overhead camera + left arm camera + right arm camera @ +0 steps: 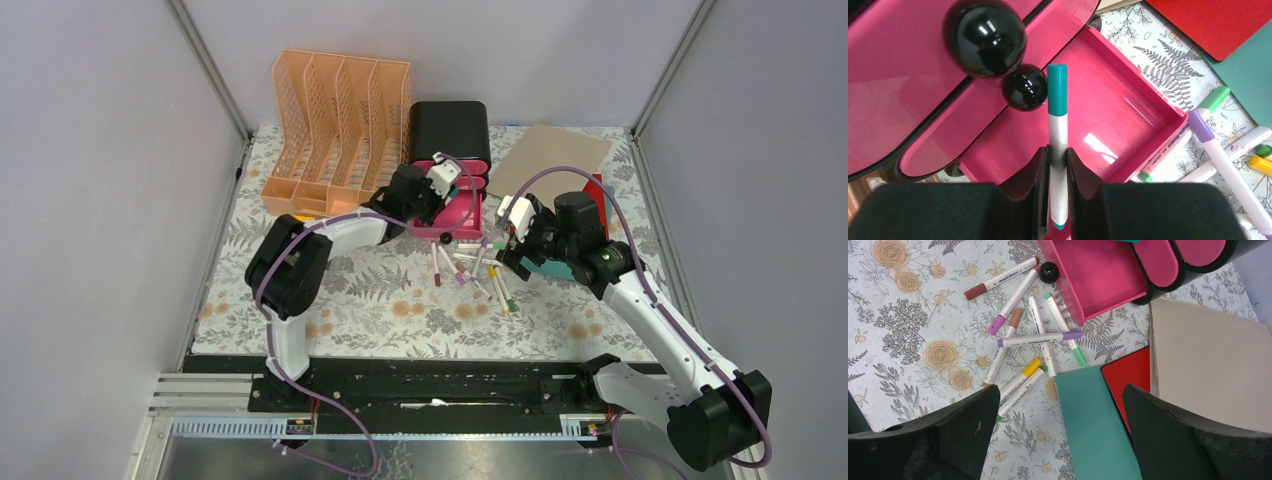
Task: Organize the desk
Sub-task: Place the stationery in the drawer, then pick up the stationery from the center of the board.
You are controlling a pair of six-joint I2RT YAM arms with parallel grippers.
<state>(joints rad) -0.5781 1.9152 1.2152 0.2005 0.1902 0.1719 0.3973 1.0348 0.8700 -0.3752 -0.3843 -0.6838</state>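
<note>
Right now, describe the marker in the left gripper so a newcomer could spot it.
Start at the black drawer box at the back of the desk, with one pink drawer pulled open. Over that drawer the left gripper pinches a white marker with a teal cap. It alone is off the cloth; the other markers lie scattered beside the drawer.

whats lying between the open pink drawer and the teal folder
Loose markers crossing on the desk, between the drawer and folder; clearest in the right wrist view.

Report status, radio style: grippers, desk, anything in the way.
Left gripper shut on teal marker over open drawer. Right gripper open, empty. Desk: markers loose. Drawer looks empty, path clear.
</note>
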